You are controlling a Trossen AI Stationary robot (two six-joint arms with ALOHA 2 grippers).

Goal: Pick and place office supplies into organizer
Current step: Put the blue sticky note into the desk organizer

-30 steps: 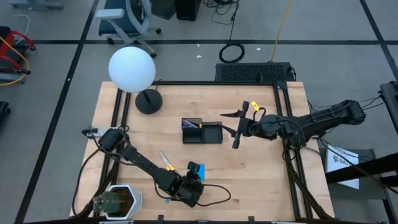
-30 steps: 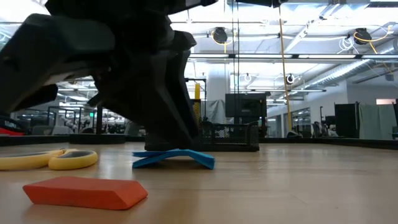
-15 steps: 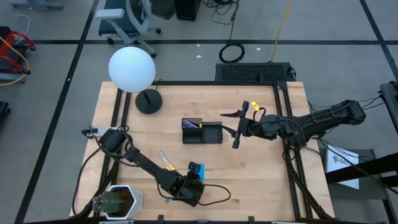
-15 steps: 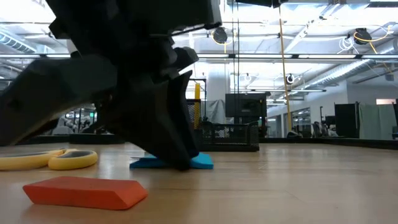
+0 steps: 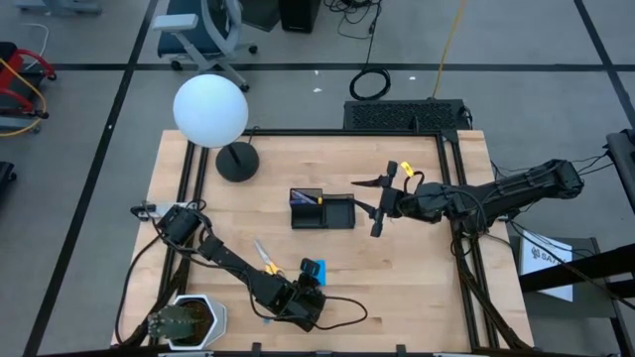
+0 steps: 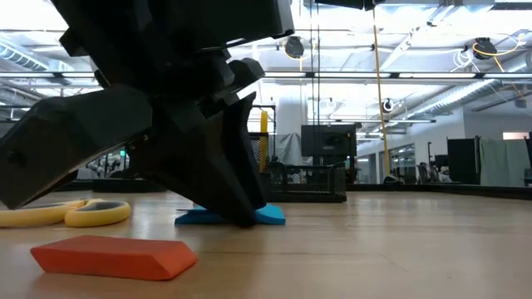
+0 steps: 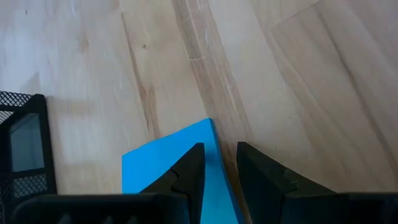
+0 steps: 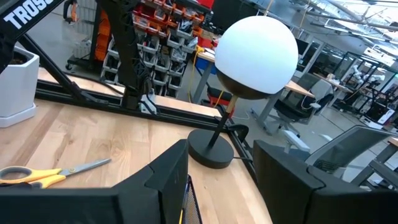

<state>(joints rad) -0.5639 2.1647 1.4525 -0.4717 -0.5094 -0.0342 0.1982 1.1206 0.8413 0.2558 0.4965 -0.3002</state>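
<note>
left wrist view gives you the bit that matters: the left gripper [image 7: 219, 163] is right down on the blue square note pad [image 7: 163, 163], fingers only a narrow gap apart and straddling the pad's edge, one finger over the blue and the other over bare wood. it's not pinching that edge yet, so it hasn't got the pad. taking the organizer [image 5: 322, 209] as your landmark, the pad [image 5: 314, 269] sits well toward the table's front edge from it, almost straight in line, with the yellow-handled scissors [image 5: 265, 257] just off to the pad's left and the small red eraser [image 6: 114, 255] nearer the front still. so your left arm is way closer to the pad; once it's gripped the carry is basically straight back toward the organizer. the right gripper [image 5: 378, 206] hangs just beside the organizer's right end, jaws wide and holding nothing.
</note>
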